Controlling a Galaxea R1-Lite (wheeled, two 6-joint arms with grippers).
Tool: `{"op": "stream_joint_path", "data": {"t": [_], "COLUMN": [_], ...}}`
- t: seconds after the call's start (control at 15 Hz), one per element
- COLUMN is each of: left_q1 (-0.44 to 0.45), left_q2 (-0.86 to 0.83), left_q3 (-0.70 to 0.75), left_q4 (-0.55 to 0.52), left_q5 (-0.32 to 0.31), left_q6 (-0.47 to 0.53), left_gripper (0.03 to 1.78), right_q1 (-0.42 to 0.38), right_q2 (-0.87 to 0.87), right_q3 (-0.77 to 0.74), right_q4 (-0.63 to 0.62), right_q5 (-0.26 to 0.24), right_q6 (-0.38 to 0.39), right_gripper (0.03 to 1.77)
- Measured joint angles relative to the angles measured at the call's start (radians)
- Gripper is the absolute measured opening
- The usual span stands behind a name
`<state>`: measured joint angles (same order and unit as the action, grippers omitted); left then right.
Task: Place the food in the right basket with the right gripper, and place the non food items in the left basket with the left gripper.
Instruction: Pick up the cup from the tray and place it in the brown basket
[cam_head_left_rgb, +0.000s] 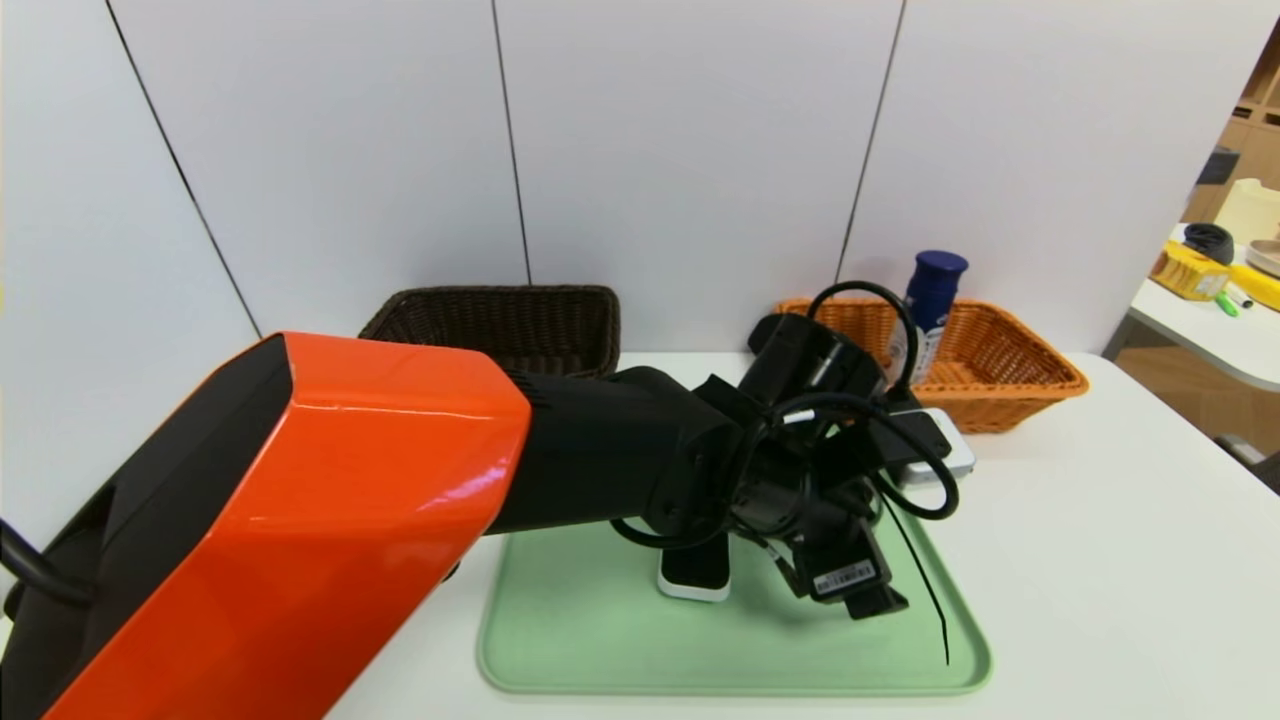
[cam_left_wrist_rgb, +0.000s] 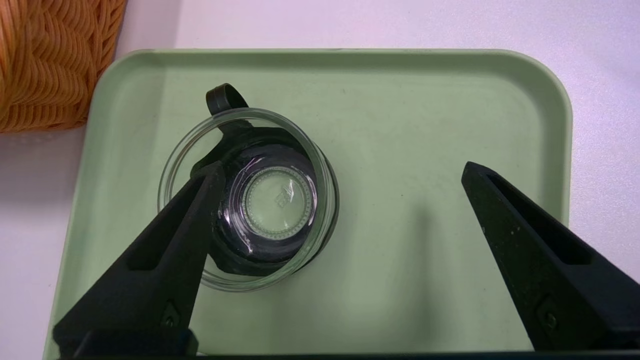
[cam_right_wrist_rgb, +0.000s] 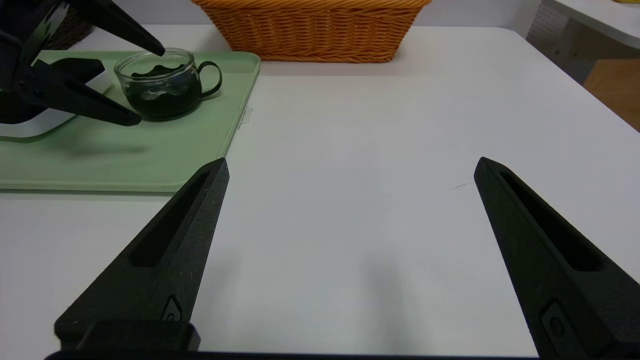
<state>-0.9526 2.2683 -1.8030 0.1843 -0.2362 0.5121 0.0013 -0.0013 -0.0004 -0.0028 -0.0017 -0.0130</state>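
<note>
The green tray lies on the white counter and serves as the landmark here. The left pincer hangs over the tray with its jaws spread wide and nothing between them; one black finger lies across the rim of the glass dish as the wrist camera sees it, though whether it touches cannot be told, and the other finger stands well apart over bare tray. The glass dish, a small clear cup with a dark inside and a black loop handle, sits on the tray near the corner closest to the orange-tan basket. The black-faced slab with its white base also lies on the tray, mostly hidden under the left arm. The drink bottle with its dark blue cap stands upright in the orange-tan basket, beyond the tray to the right. The dark brown basket stands beyond the tray's far left side. The right pincer hovers off the tray's right side over bare counter, jaws wide apart and empty
</note>
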Motion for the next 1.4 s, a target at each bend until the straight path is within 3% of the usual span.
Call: {"op": "stream_joint_path", "data": {"t": [0.33, 0.87, 1.4], "left_q1": [0.005, 0.018, 0.019], "left_q2": [0.023, 0.036, 0.042], "left_q3": [-0.022, -0.12, -0.156], "left_q4": [0.011, 0.234, 0.32], "left_q5": [0.001, 0.003, 0.005], "left_q6": [-0.011, -0.007, -0.002], "left_gripper": [1.69, 1.69, 1.69], "right_q1": [0.0, 0.0, 0.0], "right_q2": [0.0, 0.0, 0.0], "right_q3": [0.0, 0.0, 0.0], "right_q4": [0.0, 0.0, 0.0], "right_q5": [0.0, 0.0, 0.0], "right_q6": [0.0, 0.0, 0.0], "right_gripper": [1.69, 1.69, 1.69]}}
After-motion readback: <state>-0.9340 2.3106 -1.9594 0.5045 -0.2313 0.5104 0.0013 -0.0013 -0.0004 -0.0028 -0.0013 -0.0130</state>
